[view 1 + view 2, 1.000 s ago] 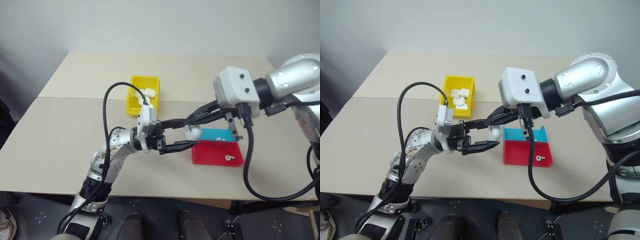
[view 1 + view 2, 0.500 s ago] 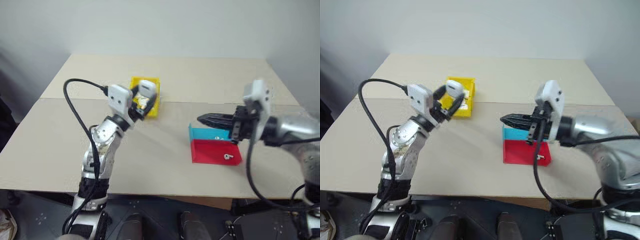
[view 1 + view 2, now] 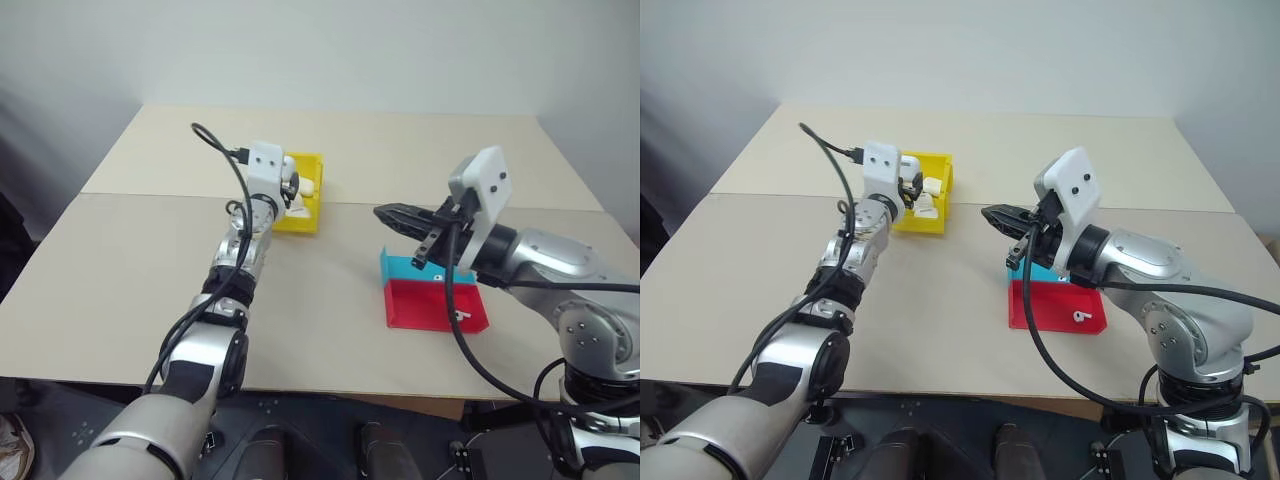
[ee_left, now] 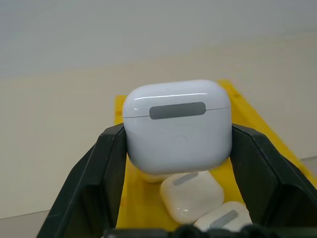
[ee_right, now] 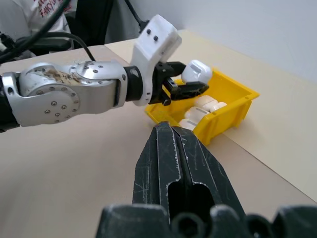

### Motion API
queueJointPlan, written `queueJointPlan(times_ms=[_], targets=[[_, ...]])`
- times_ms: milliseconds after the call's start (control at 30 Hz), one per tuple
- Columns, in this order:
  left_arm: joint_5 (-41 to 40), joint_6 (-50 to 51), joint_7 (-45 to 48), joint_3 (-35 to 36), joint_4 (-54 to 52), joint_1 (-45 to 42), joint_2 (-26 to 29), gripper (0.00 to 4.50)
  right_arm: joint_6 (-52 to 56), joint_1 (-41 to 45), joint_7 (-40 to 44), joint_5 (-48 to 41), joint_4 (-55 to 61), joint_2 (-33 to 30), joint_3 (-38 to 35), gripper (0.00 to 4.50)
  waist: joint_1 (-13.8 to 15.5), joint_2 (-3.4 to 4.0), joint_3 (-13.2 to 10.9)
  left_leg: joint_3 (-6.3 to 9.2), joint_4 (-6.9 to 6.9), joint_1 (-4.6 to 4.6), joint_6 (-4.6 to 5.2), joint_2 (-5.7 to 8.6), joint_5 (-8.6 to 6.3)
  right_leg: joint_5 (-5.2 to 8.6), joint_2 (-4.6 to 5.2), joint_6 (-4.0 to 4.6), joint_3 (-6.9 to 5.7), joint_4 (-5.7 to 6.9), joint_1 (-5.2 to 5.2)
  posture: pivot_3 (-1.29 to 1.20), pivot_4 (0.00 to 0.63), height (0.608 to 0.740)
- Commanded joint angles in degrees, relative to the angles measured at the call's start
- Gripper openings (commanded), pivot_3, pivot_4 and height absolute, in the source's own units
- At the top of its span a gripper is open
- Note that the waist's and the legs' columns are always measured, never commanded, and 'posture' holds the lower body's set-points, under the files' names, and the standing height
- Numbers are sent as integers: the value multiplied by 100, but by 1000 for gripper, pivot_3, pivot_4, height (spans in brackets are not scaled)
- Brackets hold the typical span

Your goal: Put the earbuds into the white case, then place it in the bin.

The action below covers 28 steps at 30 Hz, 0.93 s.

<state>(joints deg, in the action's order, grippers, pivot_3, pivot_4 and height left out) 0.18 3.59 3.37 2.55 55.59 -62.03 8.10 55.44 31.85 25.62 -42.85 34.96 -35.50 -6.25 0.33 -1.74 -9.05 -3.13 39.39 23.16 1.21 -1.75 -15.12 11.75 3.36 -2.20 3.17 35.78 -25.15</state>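
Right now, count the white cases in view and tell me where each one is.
5: one white case between the left end effector's fingers over the yellow bin; four more lying in the bin. Others may be hidden below.

Soft, even overhead light is filling the room, leaving the pale table (image 3: 120, 270) evenly bright and casting only faint, diffuse shadows under the arms and beside the yellow bin (image 3: 305, 205). A thin white glare line is sitting across the lid of the white case (image 4: 177, 126) in the left wrist view, where the case is reading crisp while the wall and table behind it are going soft. In the right wrist view the right hand (image 5: 176, 173) is looming dark and slightly blurred up close, scuffs catching the light.
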Motion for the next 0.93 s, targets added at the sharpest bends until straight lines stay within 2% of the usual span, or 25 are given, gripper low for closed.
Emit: queueJointPlan(times_ms=[33,133,267,400,467,600,767,867,933], targets=[[80,-381,64,-23,183,-188,32,4351,-115,-26,-82,-23,311,-13,-87,0,-12,0,0,1,-2,0,0,-1,0,0,0,0,-1,0,0,0,150,740],[58,-652,227,-12,46,-49,120,4458,-152,-158,-99,-12,345,-7,-87,0,-14,0,0,3,-2,1,0,-2,0,0,0,0,-3,1,-1,0,150,740],[-335,-773,1125,97,-966,538,331,4458,-355,-371,-26,191,367,-45,61,0,-50,1,0,0,-2,-4,-1,-3,0,0,1,1,-1,2,0,0,150,740],[-1310,48,2524,201,-3591,1974,890,4458,-1107,-962,174,864,174,-24,454,0,-142,3,2,1,-4,-6,-4,-12,2,-1,-1,2,0,14,0,0,150,740],[-1850,558,3165,273,-4974,2809,1395,4458,-1421,-1209,388,1067,26,-56,580,0,-207,3,2,1,-5,-6,-5,-14,2,-1,-2,2,9,22,-7,0,150,740],[-2816,1595,3901,678,-6987,4133,2444,4458,-1753,-1419,887,1106,-185,-161,553,0,-211,2,1,12,0,-17,-12,-12,7,0,4,2,14,14,-6,0,150,740],[-3721,2344,4443,1407,-8558,5552,3439,4458,-2054,-1632,1677,1034,-325,-505,459,0,-198,1,0,3,-1,-92,-12,-16,6,9,1,2,17,14,62,0,150,740],[-3977,2511,4439,1566,-9099,6047,3603,4458,-2144,-1715,1932,1001,-360,-633,381,0,-173,0,-1,-10,-14,-125,-12,-20,4,25,4,-4,18,3,89,0,150,740],[-4164,2654,4126,1584,-9295,6144,3443,4458,-2174,-1747,2005,992,-358,-658,347,0,-156,0,-1,-15,-13,-126,-12,-19,5,25,1,-2,18,4,89,0,150,740]])
